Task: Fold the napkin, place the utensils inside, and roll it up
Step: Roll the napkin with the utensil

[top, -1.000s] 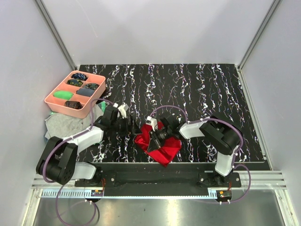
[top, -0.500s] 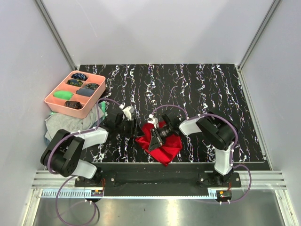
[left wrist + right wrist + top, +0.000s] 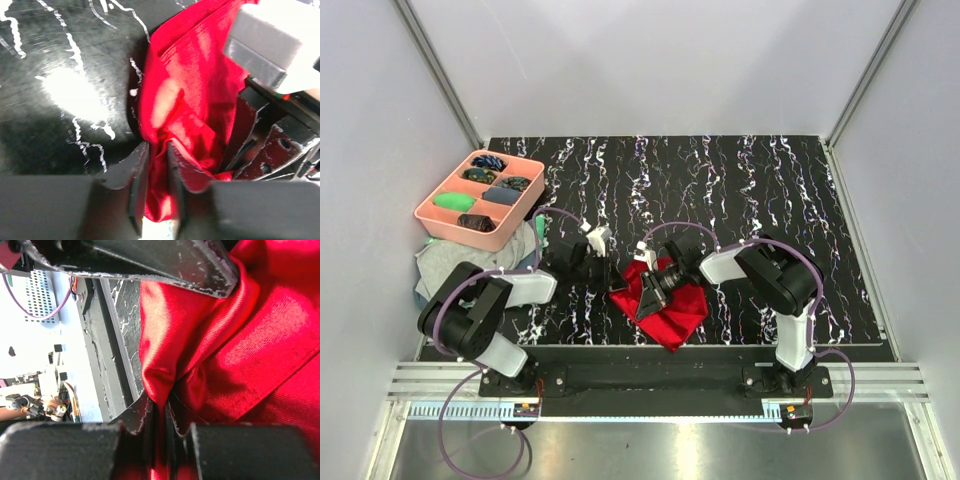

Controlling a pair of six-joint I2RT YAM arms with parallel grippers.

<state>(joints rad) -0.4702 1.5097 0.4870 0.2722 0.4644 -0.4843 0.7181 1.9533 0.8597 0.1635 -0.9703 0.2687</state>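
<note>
The red napkin (image 3: 672, 312) lies crumpled on the black marbled table near the front edge, between the two arms. My left gripper (image 3: 611, 276) is at its left edge. In the left wrist view its fingers (image 3: 138, 170) press a fold of the napkin (image 3: 195, 90) from both sides, so the left gripper (image 3: 157, 150) is shut on it. My right gripper (image 3: 646, 290) comes in from the right, and in the right wrist view this gripper (image 3: 161, 402) pinches a gathered ridge of the napkin (image 3: 240, 340). The utensils are out of view.
A pink compartment tray (image 3: 438, 213) with small items stands at the back left. A pile of grey and green cloths (image 3: 450, 265) lies beside the left arm. The table's front rail (image 3: 100, 340) runs close to the napkin.
My left gripper has moved right to the napkin's left edge and closed its fingers on the cloth. The right gripper has kept its grip, shifting only slightly.
</note>
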